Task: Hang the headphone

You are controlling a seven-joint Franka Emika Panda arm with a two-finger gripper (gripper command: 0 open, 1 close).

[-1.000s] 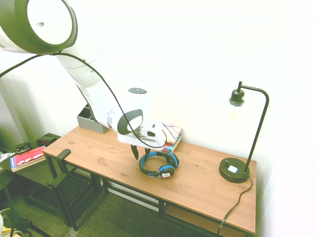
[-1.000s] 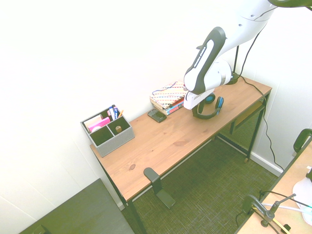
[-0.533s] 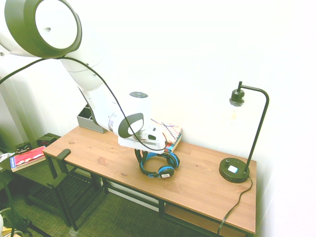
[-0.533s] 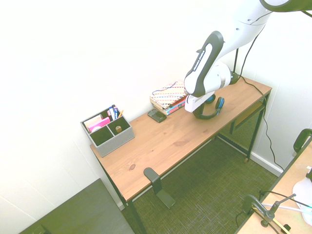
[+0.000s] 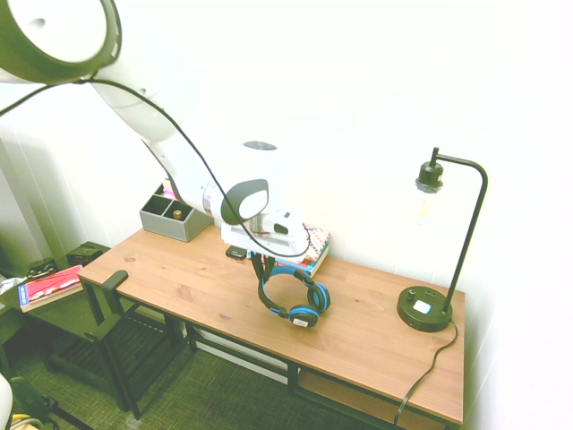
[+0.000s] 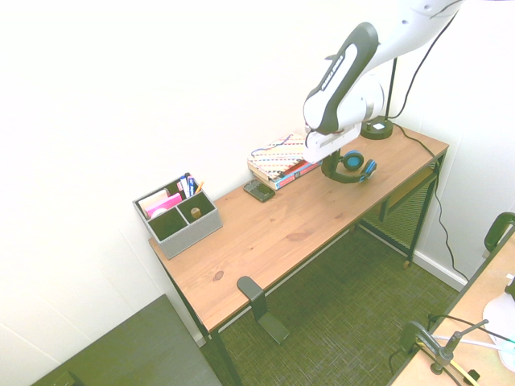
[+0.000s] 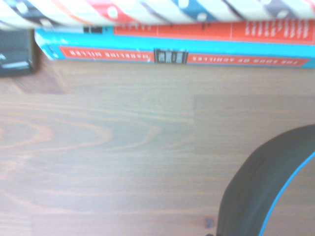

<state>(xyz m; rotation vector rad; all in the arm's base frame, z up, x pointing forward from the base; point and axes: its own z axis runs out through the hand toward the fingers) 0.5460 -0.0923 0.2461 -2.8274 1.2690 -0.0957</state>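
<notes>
Only wrist view shows book spine text

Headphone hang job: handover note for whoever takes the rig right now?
Claw: shut on the headphone's headband, pointing straight down.
Headphone: hanging from the claw above the wooden desk, in front of the book stack. Ear cups are low; whether they have cleared the desk I cannot tell.
Done: grasp made and the lift begun.
Left: carry it to a hanger and hang it. A black hook clamped to the desk's front edge looks like the probable spot, but that is a guess. Then let go.
Nearby: desk lamp, grey organizer.
</notes>
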